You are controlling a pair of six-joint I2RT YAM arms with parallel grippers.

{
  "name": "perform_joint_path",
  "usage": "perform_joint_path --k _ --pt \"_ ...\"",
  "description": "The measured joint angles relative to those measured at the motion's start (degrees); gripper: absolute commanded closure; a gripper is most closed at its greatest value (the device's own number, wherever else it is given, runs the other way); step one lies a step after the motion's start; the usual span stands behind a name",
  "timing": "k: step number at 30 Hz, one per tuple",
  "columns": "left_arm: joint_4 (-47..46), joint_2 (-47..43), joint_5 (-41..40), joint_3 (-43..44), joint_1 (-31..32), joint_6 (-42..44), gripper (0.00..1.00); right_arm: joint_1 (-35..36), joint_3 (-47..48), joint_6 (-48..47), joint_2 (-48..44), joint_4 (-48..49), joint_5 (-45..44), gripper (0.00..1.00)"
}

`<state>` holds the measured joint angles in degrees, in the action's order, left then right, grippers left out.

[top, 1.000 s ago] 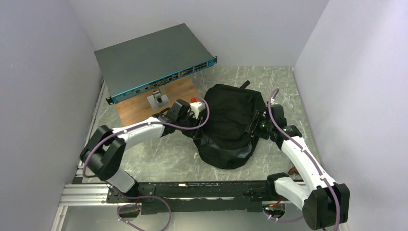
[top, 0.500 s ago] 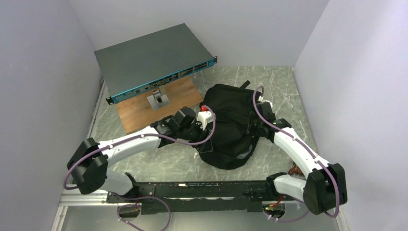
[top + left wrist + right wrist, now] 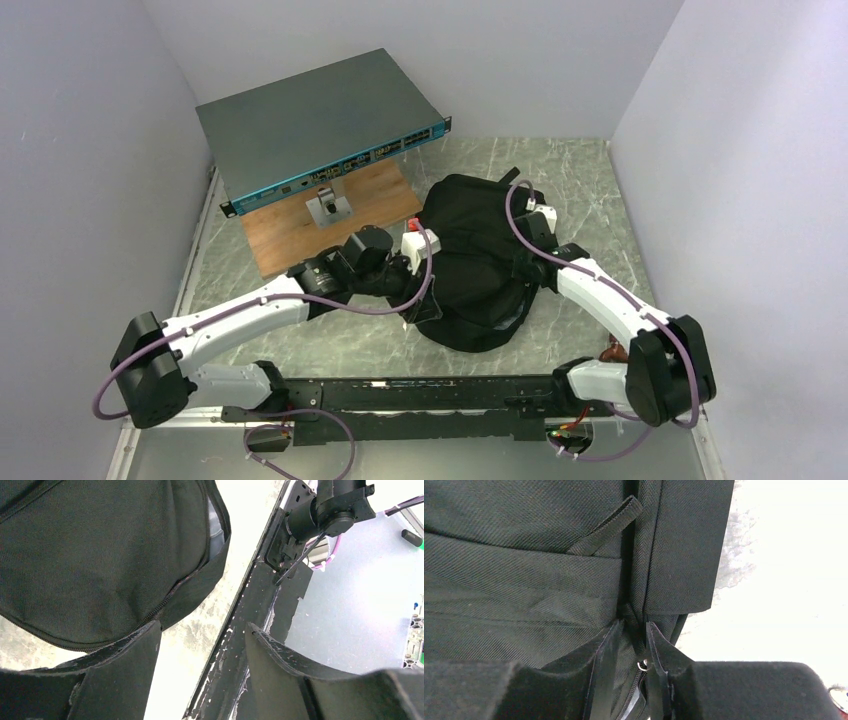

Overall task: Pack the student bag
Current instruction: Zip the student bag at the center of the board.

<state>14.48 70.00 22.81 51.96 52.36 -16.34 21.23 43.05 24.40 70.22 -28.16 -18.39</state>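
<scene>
Two grippers flank one student bag [image 3: 470,215], its long axis 12 to 6. My right gripper [image 3: 631,630], at the bag's 3 o'clock edge, pinches the zip seam [image 3: 636,612]. My left gripper [image 3: 202,630] is spread and empty, w/ the bag at its 2 o'clock, so the right is nearer.

Left claw [image 3: 201,628] widened, right claw [image 3: 633,625] narrowed onto student bag [image 3: 470,215]

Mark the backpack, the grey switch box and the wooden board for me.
backpack [image 3: 475,215], top view, on its black fabric top.
grey switch box [image 3: 315,125], top view, on its flat lid.
wooden board [image 3: 285,235], top view, on its bare left part.
</scene>
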Motion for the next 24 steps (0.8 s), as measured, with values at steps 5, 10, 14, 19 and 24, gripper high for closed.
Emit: perform_joint_path --k 5,10,14,19,24 --pt "0.2 0.3 -0.4 0.1 0.2 -0.4 0.36 0.7 0.0 -0.1 2.3 0.2 -2.3 1.00" --pt "-2.6 4.8 -0.9 2.3 0.2 -4.1 0.41 1.9 0.0 1.2 0.9 -0.9 -3.6 1.00" --pt "-8.0 14.2 -1.6 8.2 0.2 -8.5 0.43 2.8 -1.1 4.0 -6.4 -3.9 -2.4 1.00" --pt "-15.1 29.5 -2.2 17.9 0.1 -12.5 0.46 3.0 -4.6 9.8 -20.0 -6.6 1.2 1.00" --pt "-15.6 44.7 -2.1 28.6 -1.2 -16.8 0.46 2.9 -8.9 15.2 -26.6 -8.3 7.0 1.00"
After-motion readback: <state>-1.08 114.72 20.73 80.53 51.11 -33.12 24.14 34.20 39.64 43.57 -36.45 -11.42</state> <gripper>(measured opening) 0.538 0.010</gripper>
